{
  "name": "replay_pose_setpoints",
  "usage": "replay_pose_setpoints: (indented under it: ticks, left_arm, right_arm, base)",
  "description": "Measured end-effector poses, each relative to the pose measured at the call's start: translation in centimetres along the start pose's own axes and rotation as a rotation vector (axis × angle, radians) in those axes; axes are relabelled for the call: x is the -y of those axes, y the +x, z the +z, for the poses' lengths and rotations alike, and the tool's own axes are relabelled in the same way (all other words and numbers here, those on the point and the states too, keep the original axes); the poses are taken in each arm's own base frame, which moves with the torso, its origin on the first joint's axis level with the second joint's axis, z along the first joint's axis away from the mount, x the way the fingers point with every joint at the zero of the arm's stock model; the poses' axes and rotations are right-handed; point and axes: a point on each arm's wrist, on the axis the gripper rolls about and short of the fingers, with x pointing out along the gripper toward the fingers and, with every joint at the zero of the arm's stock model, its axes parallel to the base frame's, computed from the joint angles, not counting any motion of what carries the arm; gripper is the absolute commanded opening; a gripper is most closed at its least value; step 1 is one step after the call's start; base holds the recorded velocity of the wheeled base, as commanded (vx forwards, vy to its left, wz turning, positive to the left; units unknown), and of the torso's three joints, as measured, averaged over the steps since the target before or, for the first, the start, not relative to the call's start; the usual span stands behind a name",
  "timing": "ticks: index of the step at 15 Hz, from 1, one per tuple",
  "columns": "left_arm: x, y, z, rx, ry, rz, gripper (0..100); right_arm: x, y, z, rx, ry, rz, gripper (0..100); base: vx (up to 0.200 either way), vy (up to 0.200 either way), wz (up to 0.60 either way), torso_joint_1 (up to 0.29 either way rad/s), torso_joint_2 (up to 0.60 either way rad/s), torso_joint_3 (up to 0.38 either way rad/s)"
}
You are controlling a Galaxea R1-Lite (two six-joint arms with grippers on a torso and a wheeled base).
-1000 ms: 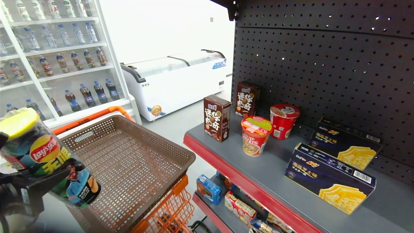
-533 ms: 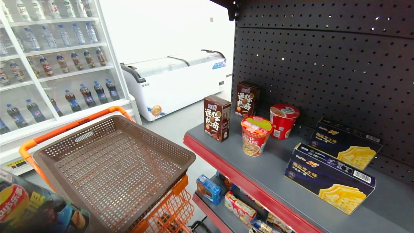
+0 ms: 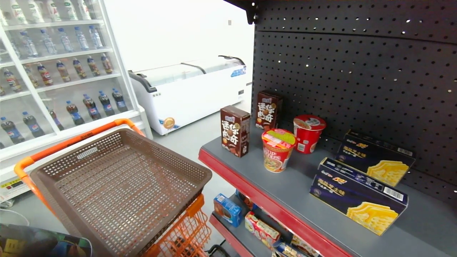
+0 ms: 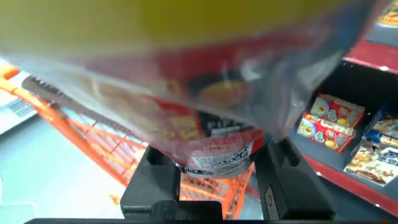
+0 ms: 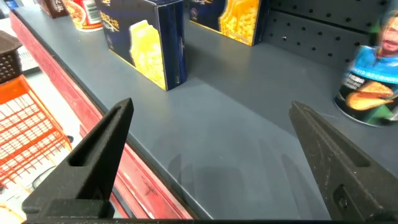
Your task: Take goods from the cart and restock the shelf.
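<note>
A chips can with a yellow lid and red label sits between the black fingers of my left gripper, which is shut on it. In the head view a part of that can shows at the bottom left corner, beside the brown cart basket. My right gripper is open above bare grey shelf board. A second chips can stands on the shelf, off to one side of the right gripper. The shelf has a red front edge.
On the shelf stand two brown boxes, two noodle cups and two dark blue cracker boxes. The orange cart frame stands close to the shelf's lower level, which holds snack packs. A drinks fridge and a chest freezer stand behind.
The chips can in my left gripper has moved from beside the basket to the head view's bottom left corner. The head camera has shifted slightly.
</note>
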Motion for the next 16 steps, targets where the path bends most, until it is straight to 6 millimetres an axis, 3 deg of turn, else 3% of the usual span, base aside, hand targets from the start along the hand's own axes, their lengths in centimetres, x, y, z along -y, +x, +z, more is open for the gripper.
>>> replay_pose_setpoints:
  ticks: [14,16]
  left_arm:
    - [0.16,-0.53,-0.96,-0.046,-0.003,-0.036,0]
    - [0.18,-0.62,-1.04,-0.041,-0.002,-0.036,0]
  right_arm:
    - [0.0,0.0,0.01,0.001,-0.001,0.0,100]
    - [0.0,0.0,0.0,0.0,-0.001,0.0,100]
  base:
    - [0.0,0.0,-0.6,0.003,0.0,0.003]
    - [0.0,0.0,0.0,0.0,0.0,0.0]
